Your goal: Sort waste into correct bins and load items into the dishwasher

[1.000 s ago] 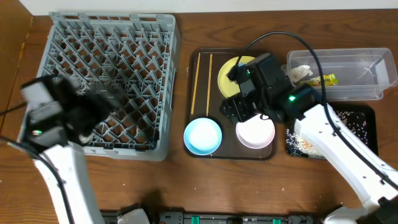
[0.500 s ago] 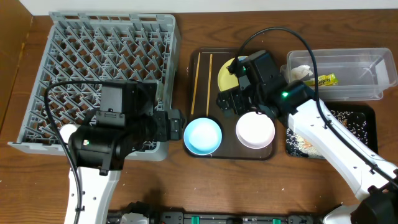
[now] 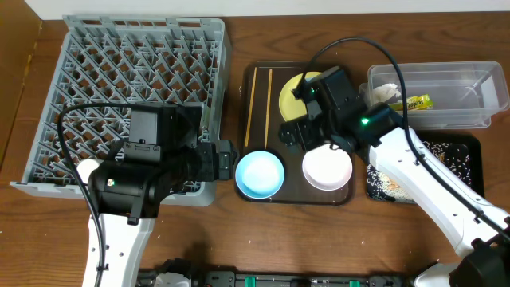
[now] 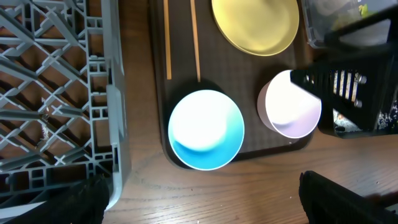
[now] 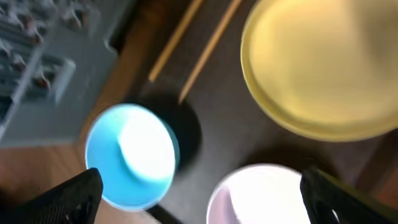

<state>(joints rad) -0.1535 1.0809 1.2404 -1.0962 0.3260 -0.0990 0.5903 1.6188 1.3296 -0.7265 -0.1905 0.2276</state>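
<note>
Brown wooden table (image 3: 239, 231), seen from overhead. Left gripper (image 4: 202, 180) hangs over the near edge beside the rack, fingers spread wide, nothing held. Right gripper (image 5: 200, 177) hovers over the serving tray, fingers likewise wide apart and empty.

Two bowls sit at the near end of the dark brown serving tray (image 3: 259, 88): one light blue bowl (image 3: 260, 174), glossy; one white bowl (image 3: 327, 167) just right of it. Beyond them lies one round pale yellow plate (image 3: 293, 94), partly under the right arm. Two thin wooden chopsticks (image 3: 250, 108) lie parallel, left of the plate.

Right of the serving tray: one black tray (image 3: 462, 151) speckled with white rice scraps (image 3: 390, 186). Behind it, one clear tub (image 3: 462, 96) holds a crumpled tissue (image 3: 384, 94) and a snack wrapper (image 3: 416, 103).

Far left: one grey pegged dish rack (image 3: 135, 72).
</note>
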